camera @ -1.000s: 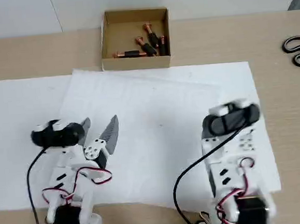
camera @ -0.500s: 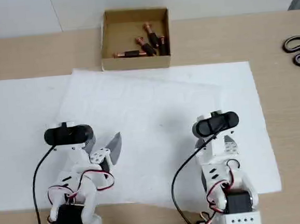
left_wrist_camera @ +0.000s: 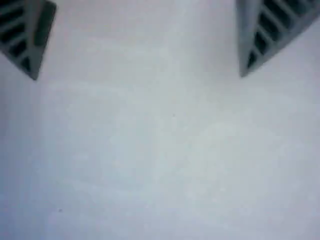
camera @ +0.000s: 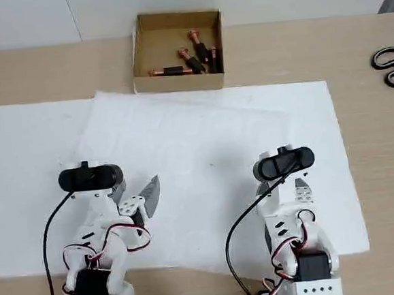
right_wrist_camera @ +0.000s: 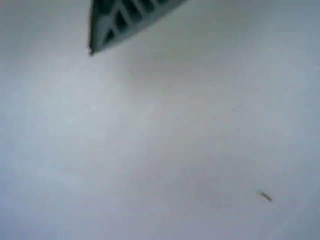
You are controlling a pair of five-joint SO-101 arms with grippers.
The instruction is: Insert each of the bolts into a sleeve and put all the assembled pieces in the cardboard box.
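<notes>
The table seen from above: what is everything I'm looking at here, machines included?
cardboard box: one, brown, far side of the table, beyond the paper.
bolt-and-sleeve pieces: about four, copper and black, lying inside the box.
paper sheets: apparently two overlapping, white, across the table's middle.
scissors: one pair, black handles, table's right edge.
table: one, light wood.
left arm: one, white with a black camera, near edge, over the paper.
left gripper: one, grey, open and empty, over bare paper.
right arm: one, white with a black camera, near edge, beside the left arm.
</notes>
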